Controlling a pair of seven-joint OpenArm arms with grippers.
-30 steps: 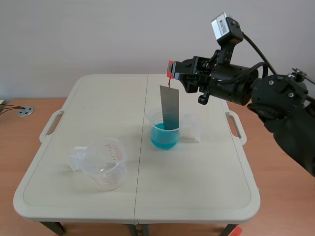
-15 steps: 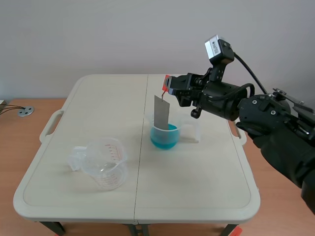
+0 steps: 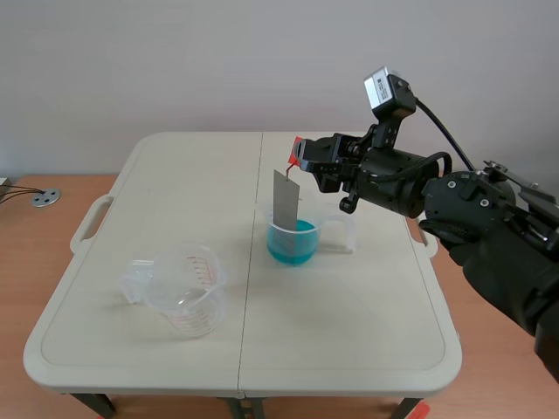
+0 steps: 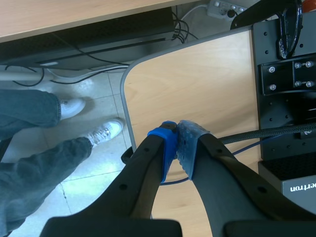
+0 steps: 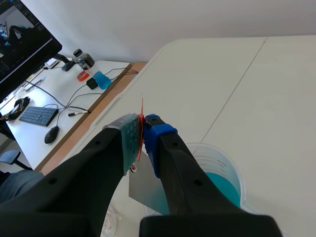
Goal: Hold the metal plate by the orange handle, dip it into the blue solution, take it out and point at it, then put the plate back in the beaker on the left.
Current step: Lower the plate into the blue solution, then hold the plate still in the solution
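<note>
My right gripper point(image 3: 300, 154) point(image 5: 143, 136) is shut on the thin orange handle point(image 5: 141, 129), and the grey metal plate point(image 3: 286, 202) point(image 5: 148, 192) hangs from it. The plate's lower end stands inside the clear beaker point(image 3: 293, 231) point(image 5: 222, 168) that holds the blue solution point(image 3: 291, 244) point(image 5: 222, 190), at the table's middle. To the left stands a second clear beaker point(image 3: 182, 290) with red marks and nothing in it. My left gripper point(image 4: 177, 148) is shut on nothing, off the table, over a wooden desk edge; it is not in the scene view.
The cream folding table point(image 3: 131, 209) has a seam down its middle and handles at both sides. A person's legs and white shoes point(image 4: 101, 133) show on the floor below my left gripper. A desk with a keyboard point(image 5: 37, 116) and mouse lies beyond the table.
My right gripper has come down, lowering the plate deeper into the blue solution. In the last half second it has hardly moved.
</note>
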